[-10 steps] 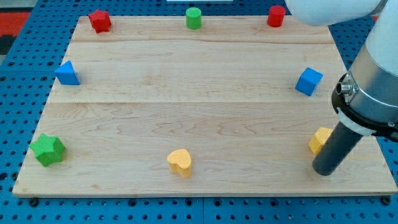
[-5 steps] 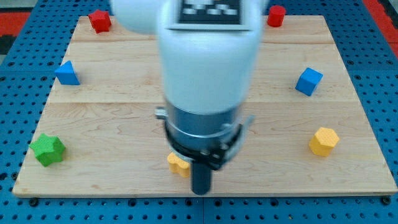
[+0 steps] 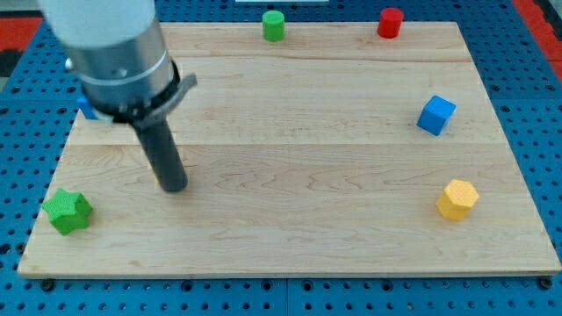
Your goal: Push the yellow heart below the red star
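Yellow heart: only a thin sliver shows at the left edge of the rod, near its tip; the rod hides the rest. Red star: out of sight; my arm fills the view's top-left corner.

My tip (image 3: 174, 186) rests on the wooden board (image 3: 290, 132), left of centre and a bit below mid-height. It is a bare rod, with nothing that opens or closes. The yellow heart is against it. The rod leans up toward the view's top left into the grey collar and pale housing of my arm (image 3: 110, 44).

Nearest block after the heart: green star (image 3: 68, 211), down and to the view's left of my tip, near the board's left edge, clearly apart from the rod.

A sliver of blue block (image 3: 84, 109) shows at the left edge of my arm, up and left of the tip; shape cannot be made out, most of it hidden.

Along the view's top edge: green cylinder (image 3: 274, 25) about mid-width, red cylinder (image 3: 390, 22) further right. Both upright, well apart from each other and from my tip.

View's right side: blue cube (image 3: 436, 115) near the right edge at mid-height. Below it, yellow hexagon (image 3: 457, 199), also near the right edge. The two are apart, and far from my tip.

Board sits on a blue pegboard (image 3: 527, 53).
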`<state>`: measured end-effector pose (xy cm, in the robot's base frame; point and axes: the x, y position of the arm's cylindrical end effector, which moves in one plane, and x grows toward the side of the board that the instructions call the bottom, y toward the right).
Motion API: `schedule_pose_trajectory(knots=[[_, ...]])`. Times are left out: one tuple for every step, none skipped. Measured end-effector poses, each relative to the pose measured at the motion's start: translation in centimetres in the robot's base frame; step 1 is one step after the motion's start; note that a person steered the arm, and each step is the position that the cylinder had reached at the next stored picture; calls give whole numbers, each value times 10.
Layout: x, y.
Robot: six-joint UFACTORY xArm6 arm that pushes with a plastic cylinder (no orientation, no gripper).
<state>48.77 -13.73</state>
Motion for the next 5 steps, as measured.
schedule_pose_trajectory(knots=[[-46,-39],[-70,-58],[-91,-59],[-140,-52],[-161,-52]])
